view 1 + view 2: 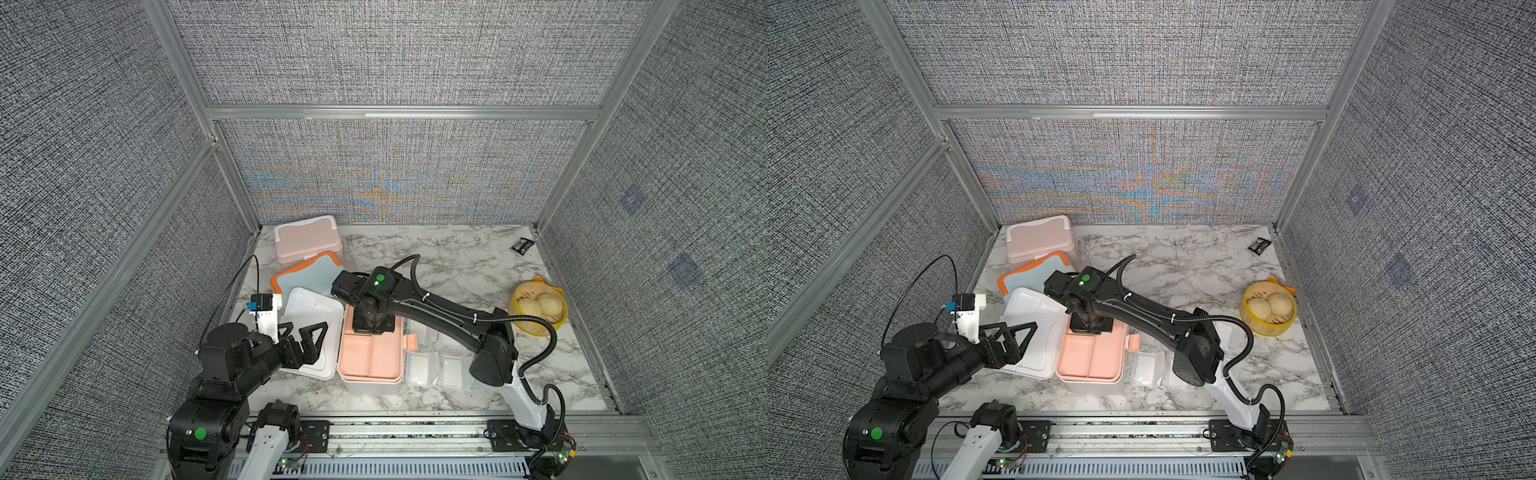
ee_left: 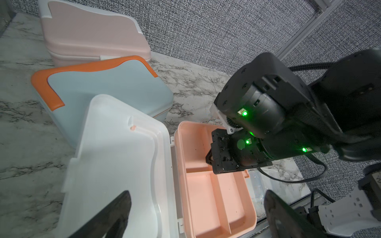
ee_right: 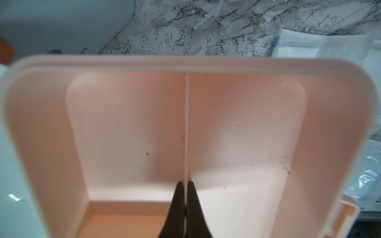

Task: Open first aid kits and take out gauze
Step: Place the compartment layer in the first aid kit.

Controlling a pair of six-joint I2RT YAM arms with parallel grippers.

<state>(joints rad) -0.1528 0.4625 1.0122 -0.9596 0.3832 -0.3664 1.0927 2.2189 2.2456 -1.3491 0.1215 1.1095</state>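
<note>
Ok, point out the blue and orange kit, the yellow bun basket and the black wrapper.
blue and orange kit point(image 1: 309, 277), a top view, on its pale blue lid.
yellow bun basket point(image 1: 524, 325), a top view, on its near wall.
black wrapper point(image 1: 1259, 245), a top view, on its middle.

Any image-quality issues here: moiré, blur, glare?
Both top views: rainbow moiré on the back wall, scene otherwise sharp. Left wrist view: dim, green LED glow on the right arm, left gripper fingers blurred. Right wrist view: peach tray rim soft, the shut right gripper blurred, gauze glinting.
</note>
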